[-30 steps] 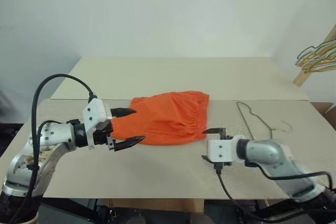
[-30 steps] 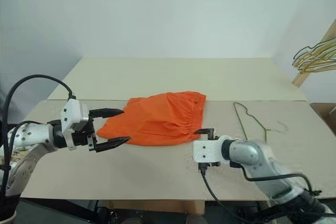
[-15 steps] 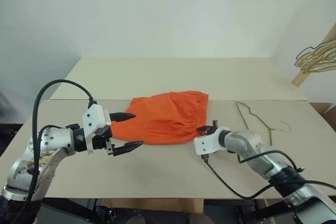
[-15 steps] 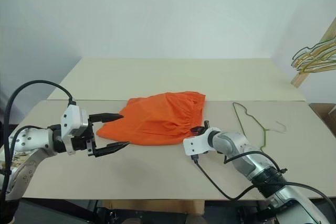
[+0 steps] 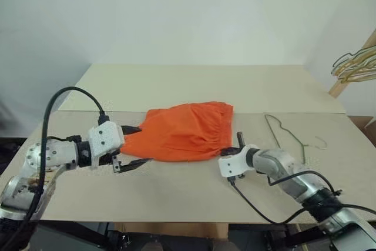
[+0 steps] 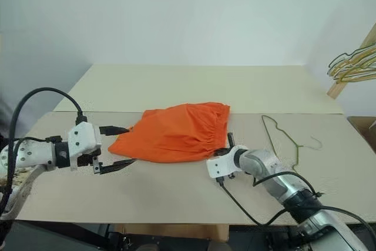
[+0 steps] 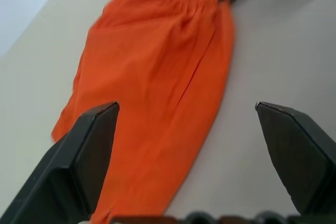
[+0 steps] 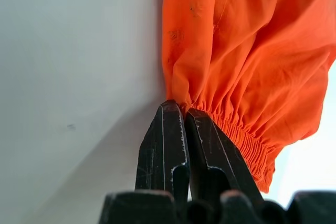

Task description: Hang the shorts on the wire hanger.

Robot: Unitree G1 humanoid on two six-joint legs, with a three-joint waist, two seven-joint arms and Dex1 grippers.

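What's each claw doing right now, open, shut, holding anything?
Left claw: open, empty, at the leg end of the shorts.
Right claw: shut on the corner of the shorts' waistband.
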